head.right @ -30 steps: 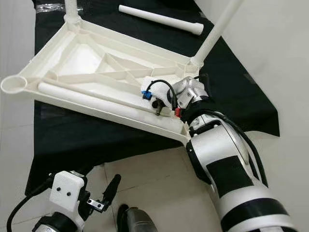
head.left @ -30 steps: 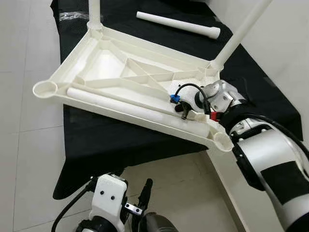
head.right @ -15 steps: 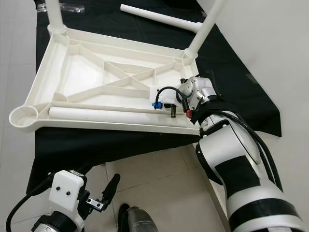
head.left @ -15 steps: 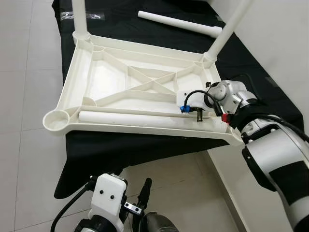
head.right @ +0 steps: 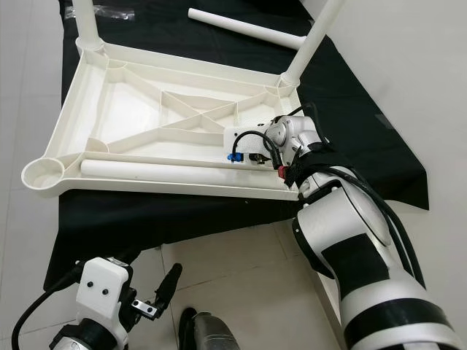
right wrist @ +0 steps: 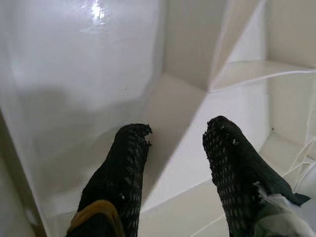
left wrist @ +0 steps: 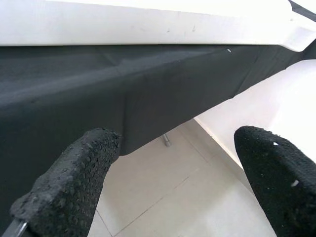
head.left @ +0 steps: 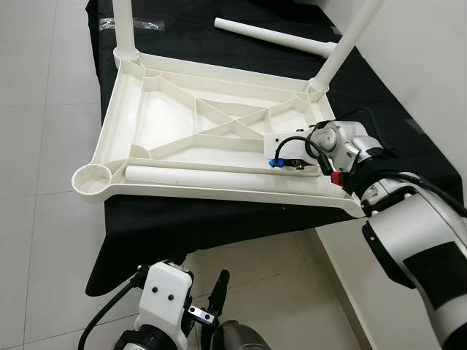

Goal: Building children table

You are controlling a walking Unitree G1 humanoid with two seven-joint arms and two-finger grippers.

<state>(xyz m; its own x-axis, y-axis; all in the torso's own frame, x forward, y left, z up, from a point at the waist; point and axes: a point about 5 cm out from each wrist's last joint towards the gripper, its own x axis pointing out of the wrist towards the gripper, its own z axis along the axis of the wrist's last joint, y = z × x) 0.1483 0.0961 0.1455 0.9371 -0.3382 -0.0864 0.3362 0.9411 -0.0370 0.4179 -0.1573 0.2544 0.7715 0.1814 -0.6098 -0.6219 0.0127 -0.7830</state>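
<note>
The white plastic tabletop (head.left: 168, 117) lies upside down on a black-covered surface (head.left: 219, 226). Two legs stand in its far corner sockets, one on the left (head.left: 124, 29) and one on the right (head.left: 350, 44). A loose leg (head.left: 211, 173) lies inside the tabletop along the near rim. The near left socket (head.left: 93, 179) is empty. My right gripper (head.left: 295, 164) reaches into the near right corner, its fingers (right wrist: 131, 153) open. My left gripper (left wrist: 175, 138) hangs open in front of the table edge, above the floor.
Another loose white leg (head.left: 273, 36) lies on the black cloth behind the tabletop. A white wall (head.left: 423, 65) runs close along the right side. Pale floor tiles (head.left: 44, 109) spread out to the left and in front.
The tabletop has swung round on the cloth with my right gripper, its near left corner moving toward me and to the right. The loose leg inside went with it. My left arm stayed put.
</note>
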